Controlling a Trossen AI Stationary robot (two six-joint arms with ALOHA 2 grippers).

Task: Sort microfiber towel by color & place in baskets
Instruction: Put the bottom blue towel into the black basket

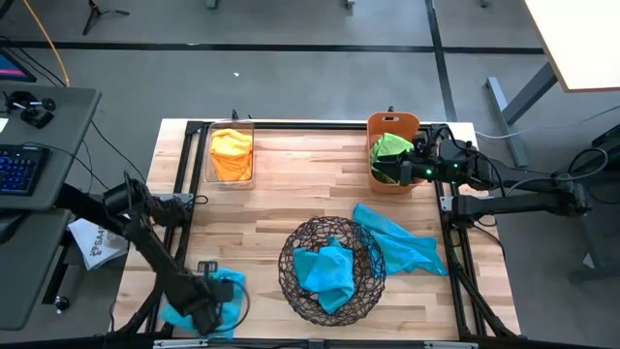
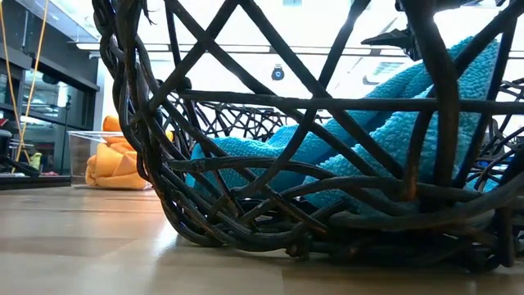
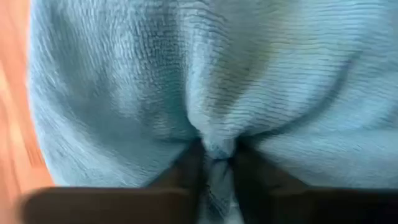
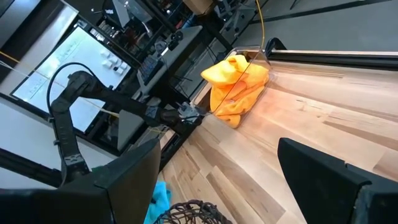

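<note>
From above, the wire-mesh bowl (image 1: 332,269) holds one turquoise towel (image 1: 325,272); a second turquoise towel (image 1: 399,240) lies just right of the bowl, and a third (image 1: 215,301) lies well left of it under the left gripper (image 1: 209,299). The right gripper (image 1: 415,163) hovers over the salmon bin (image 1: 392,126) beyond the bowl, which holds green cloth (image 1: 390,147). Orange towels (image 1: 232,153) fill the clear bin (image 1: 232,177). Left wrist view — jaws pinched shut on turquoise fabric. Right wrist view — jaws spread, empty.
</note>
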